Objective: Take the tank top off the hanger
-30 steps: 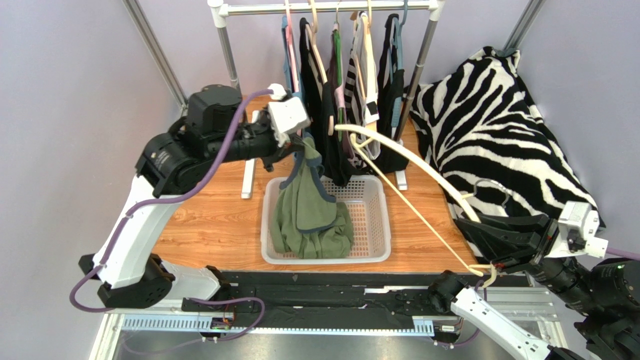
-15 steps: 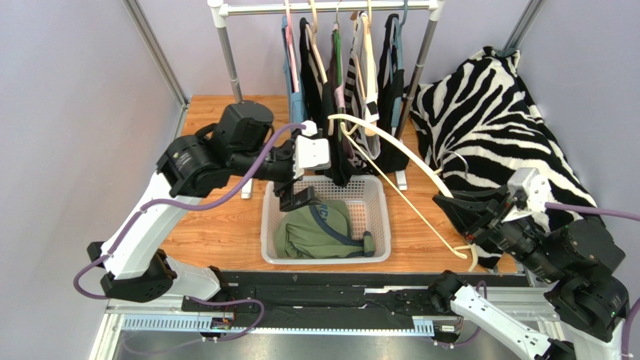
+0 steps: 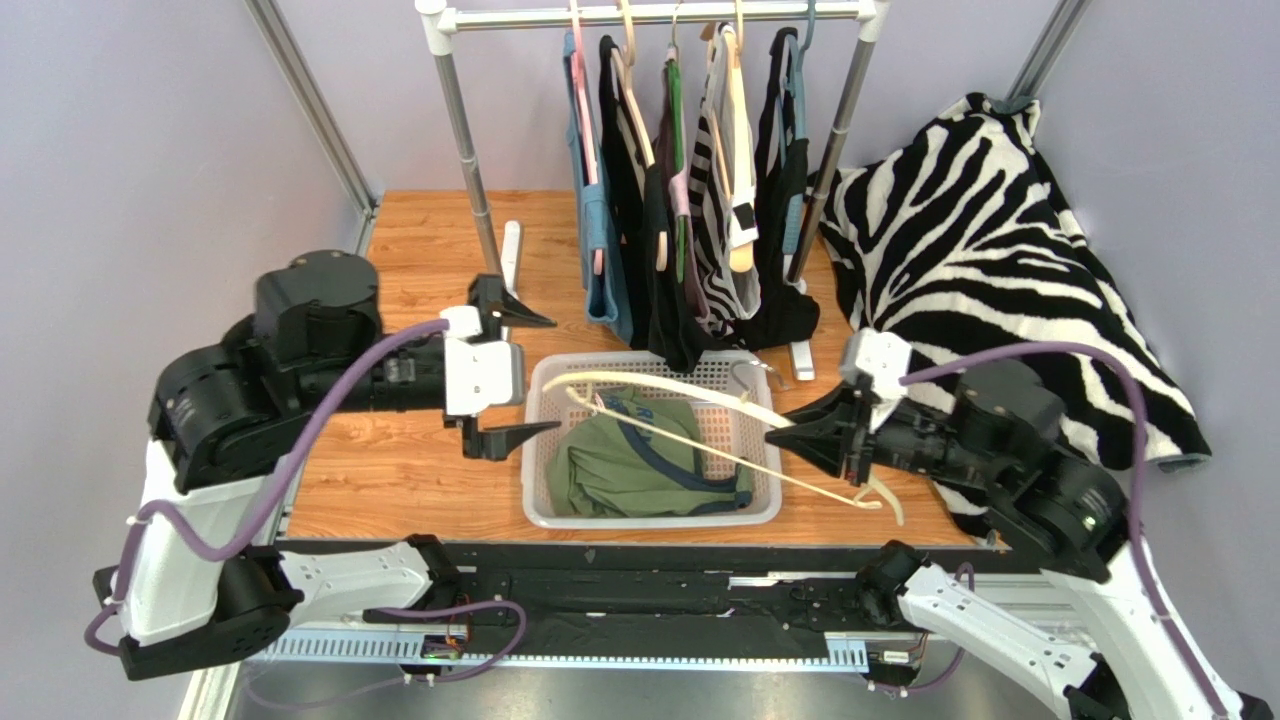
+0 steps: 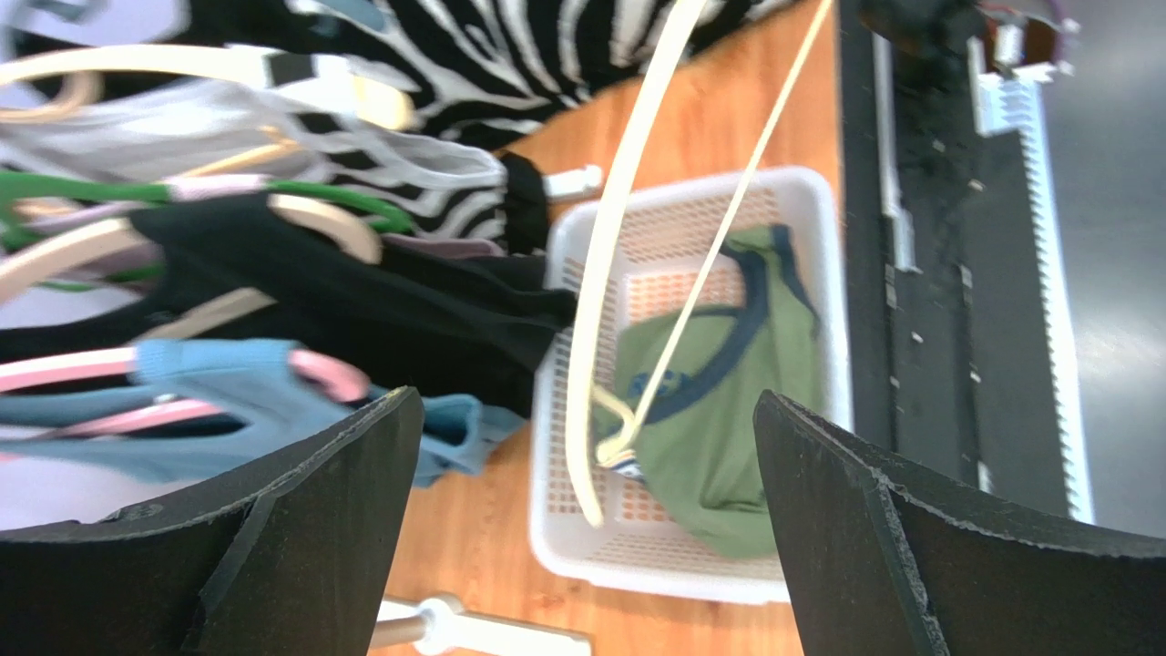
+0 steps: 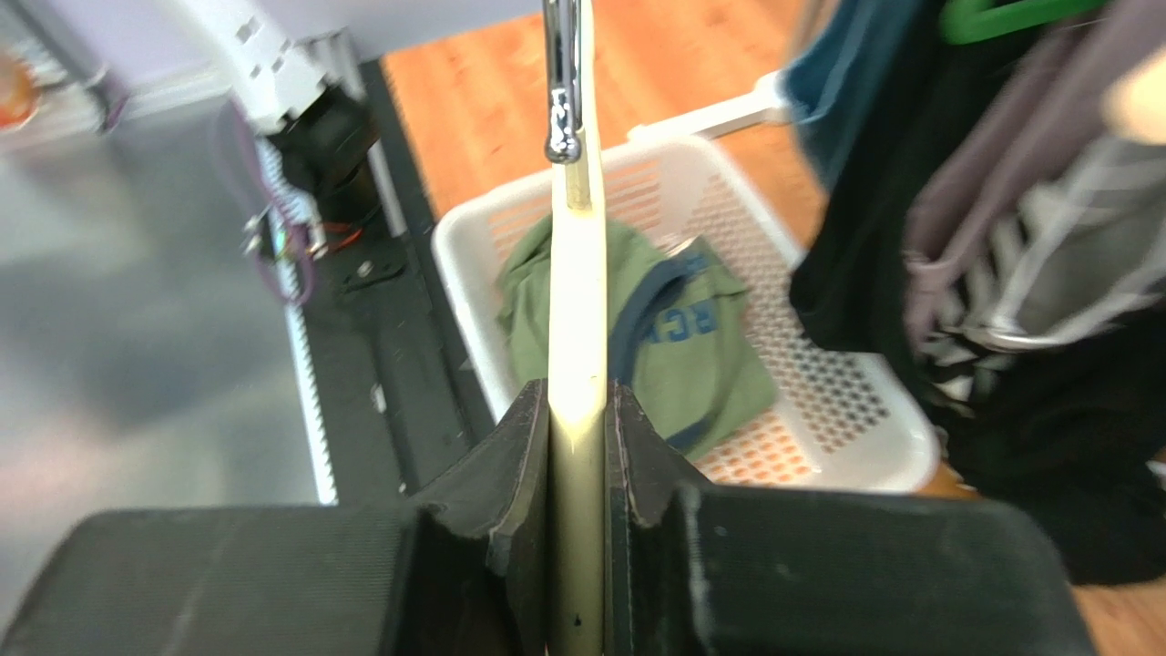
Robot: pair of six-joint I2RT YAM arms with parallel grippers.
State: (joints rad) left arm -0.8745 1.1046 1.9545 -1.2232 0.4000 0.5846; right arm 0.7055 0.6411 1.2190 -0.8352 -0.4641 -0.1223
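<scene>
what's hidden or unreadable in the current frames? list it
Lettering on the tank top: right wrist view, folded and blurred.
Upper end of the hanger: left wrist view, cut by the top edge.
Hung clothes: left wrist view, blurred, cut by the left edge, uncountable.
Part of the basket floor: top view, under the tank top.

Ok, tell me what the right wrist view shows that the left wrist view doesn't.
Right wrist only: the right gripper shut on the hanger, and the hanger's metal hook. Left wrist only: the open left gripper and the zebra blanket. Both: the hanger and the green tank top lying in the white basket.
</scene>
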